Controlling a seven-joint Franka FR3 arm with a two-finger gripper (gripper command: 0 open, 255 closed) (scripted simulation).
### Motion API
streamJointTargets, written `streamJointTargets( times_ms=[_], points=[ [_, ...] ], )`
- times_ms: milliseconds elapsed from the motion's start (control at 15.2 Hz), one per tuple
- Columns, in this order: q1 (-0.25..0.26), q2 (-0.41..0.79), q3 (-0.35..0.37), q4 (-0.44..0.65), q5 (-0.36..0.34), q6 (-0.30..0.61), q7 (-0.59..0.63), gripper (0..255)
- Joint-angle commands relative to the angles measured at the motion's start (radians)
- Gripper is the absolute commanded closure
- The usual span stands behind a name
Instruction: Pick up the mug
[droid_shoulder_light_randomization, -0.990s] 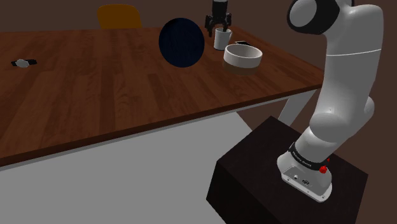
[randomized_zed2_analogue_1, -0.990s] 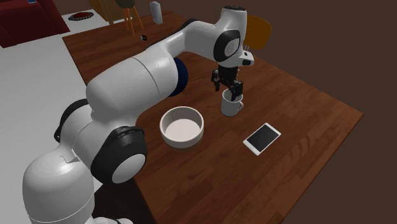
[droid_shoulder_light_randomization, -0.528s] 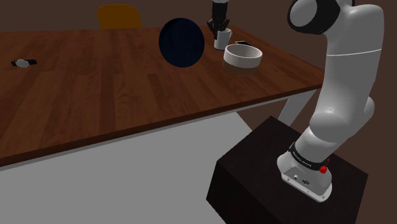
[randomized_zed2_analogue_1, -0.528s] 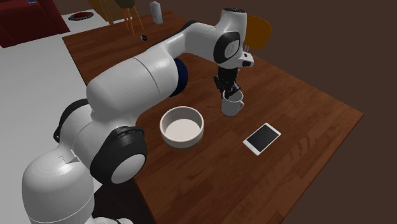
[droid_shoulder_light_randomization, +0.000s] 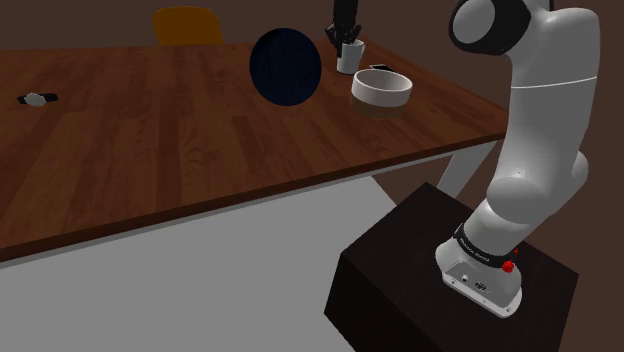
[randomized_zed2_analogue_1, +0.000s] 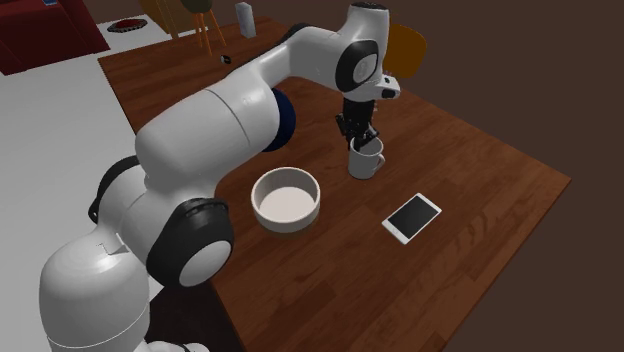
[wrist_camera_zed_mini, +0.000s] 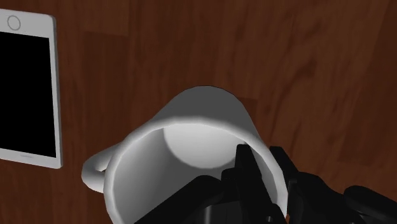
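Observation:
A white mug (droid_shoulder_light_randomization: 347, 59) (randomized_zed2_analogue_1: 365, 165) stands at the far side of the wooden table (droid_shoulder_light_randomization: 180, 130), its handle pointing toward the phone. My black gripper (droid_shoulder_light_randomization: 345, 38) (randomized_zed2_analogue_1: 360, 143) comes down on it from above and is shut on its rim. In the wrist view one finger sits inside the mug (wrist_camera_zed_mini: 191, 137) and the other outside the wall, so the gripper (wrist_camera_zed_mini: 264, 173) pinches the rim. I cannot tell whether the mug's base has left the table.
A white bowl (droid_shoulder_light_randomization: 381, 87) (randomized_zed2_analogue_1: 286, 200) sits close beside the mug. A white phone (randomized_zed2_analogue_1: 412, 217) (wrist_camera_zed_mini: 25, 89) lies flat nearby. A dark blue round object (droid_shoulder_light_randomization: 285, 66) stands on the table. An orange chair (droid_shoulder_light_randomization: 186, 24) is behind the far edge.
The fingers, open over the mug a second ago, have come down over its rim and shut on it. The hand and mug have since shifted slightly upward in the shoulder view.

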Motion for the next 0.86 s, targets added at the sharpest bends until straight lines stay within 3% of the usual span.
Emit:
streamJointTargets(
  times_ms=[0,396,660,792],
  points=[
    [-0.001,0.007,-0.001,0.038,0.0,-0.031,-0.003,255],
    [-0.001,0.064,-0.001,0.213,0.001,-0.149,-0.011,255],
    [-0.001,0.142,-0.003,0.401,0.001,-0.259,-0.017,255],
    [-0.001,0.147,-0.003,0.412,0.001,-0.265,-0.018,255]
  ],
)
